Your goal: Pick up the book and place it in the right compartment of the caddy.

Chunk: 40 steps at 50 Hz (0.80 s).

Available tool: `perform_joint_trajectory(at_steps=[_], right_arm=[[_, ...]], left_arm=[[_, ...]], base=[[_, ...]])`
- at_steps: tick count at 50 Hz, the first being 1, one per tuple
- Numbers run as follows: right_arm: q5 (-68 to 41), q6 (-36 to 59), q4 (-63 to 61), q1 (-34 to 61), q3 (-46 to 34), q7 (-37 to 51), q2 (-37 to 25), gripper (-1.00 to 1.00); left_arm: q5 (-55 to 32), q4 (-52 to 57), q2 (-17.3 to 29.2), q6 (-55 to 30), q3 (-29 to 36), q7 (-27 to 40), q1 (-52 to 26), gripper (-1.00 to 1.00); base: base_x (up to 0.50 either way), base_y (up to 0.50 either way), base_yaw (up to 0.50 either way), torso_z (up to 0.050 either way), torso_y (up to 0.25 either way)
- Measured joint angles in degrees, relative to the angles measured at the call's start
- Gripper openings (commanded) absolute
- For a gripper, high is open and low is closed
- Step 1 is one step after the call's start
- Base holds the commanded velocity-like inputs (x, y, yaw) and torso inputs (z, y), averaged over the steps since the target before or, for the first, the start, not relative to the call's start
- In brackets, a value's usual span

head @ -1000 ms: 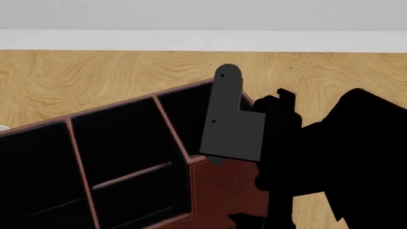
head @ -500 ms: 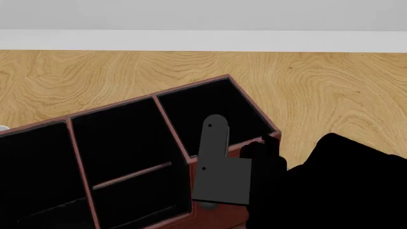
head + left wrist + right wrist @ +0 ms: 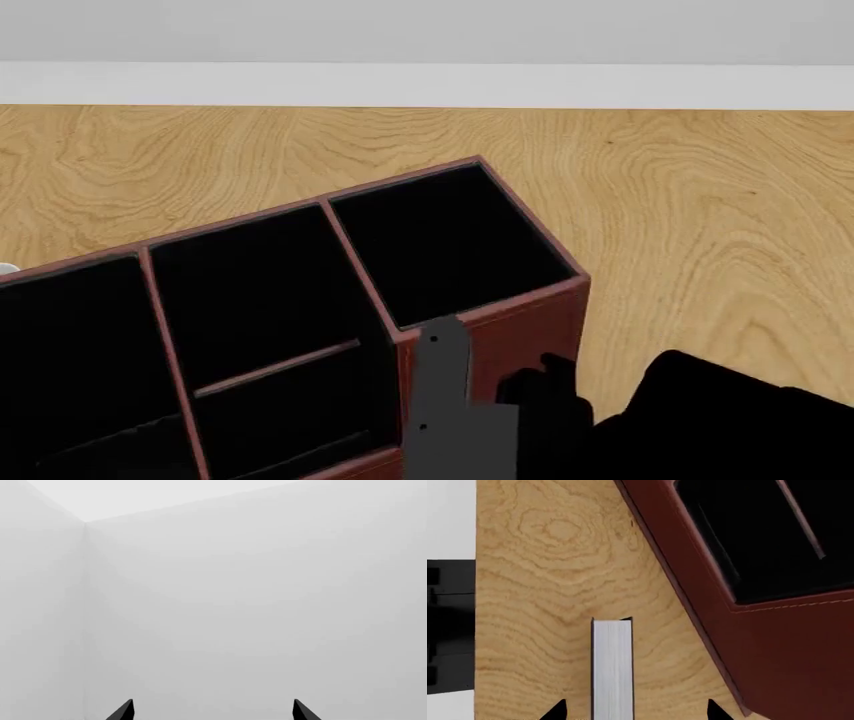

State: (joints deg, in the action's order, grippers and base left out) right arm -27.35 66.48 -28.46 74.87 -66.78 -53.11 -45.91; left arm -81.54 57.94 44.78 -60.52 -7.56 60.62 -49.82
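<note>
The reddish-brown caddy (image 3: 494, 330) stands slanted on the wooden table, and its right compartment (image 3: 447, 245) shows only its black lining. The book (image 3: 612, 670) shows only in the right wrist view. It has white page edges and a black cover, and it stands on the wood beside the caddy's outer wall (image 3: 774, 645). My right gripper (image 3: 636, 712) is open, with one fingertip on each side of the book and a gap at both. In the head view my right arm (image 3: 534, 420) is low in front of the caddy and hides the book. My left gripper (image 3: 213, 712) is open, empty and faces white walls.
The caddy's middle section (image 3: 254, 300) has a crosswise divider, and the wide left section (image 3: 67, 360) runs out of view. Bare wooden table (image 3: 694, 200) lies right of and behind the caddy. A white wall closes the back. A small white thing (image 3: 6, 268) is at the left edge.
My right arm has moved from over the right compartment down and toward me, to low in front of the caddy's front wall. The caddy has not moved.
</note>
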Motion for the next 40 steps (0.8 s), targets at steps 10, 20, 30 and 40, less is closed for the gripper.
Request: perform_joint_trajectory(at_steps=[10, 20, 30, 40], right_arm=[[0.8, -1.1, 0.3, -2.4, -1.6, 1.3, -0.2, 1.00], [2.1, -2.2, 1.0, -4.5, -3.9, 2.3, -0.2, 1.00], [3.6, -2.5, 1.6, -5.7, -6.2, 3.0, -0.2, 1.00], [4.9, -3.0, 2.7, -6.4, -8.2, 3.4, 0.0, 1.00]], left_arm=[[-0.1, 0.3, 0.5, 0.7, -0.3, 0.2, 0.7, 1.00], [-0.1, 0.6, 1.1, 1.5, -0.6, 0.4, 1.6, 1.00], [0.7, 0.8, 1.4, 2.4, -1.0, -0.1, 2.9, 1.00], [1.5, 0.8, 1.8, 3.4, -1.2, -0.6, 4.2, 1.00]], base=[[0.00, 0.00, 0.00, 0.000, 0.000], [0.00, 0.00, 0.00, 0.000, 0.000], [0.00, 0.00, 0.00, 0.000, 0.000], [0.00, 0.00, 0.00, 0.000, 0.000]])
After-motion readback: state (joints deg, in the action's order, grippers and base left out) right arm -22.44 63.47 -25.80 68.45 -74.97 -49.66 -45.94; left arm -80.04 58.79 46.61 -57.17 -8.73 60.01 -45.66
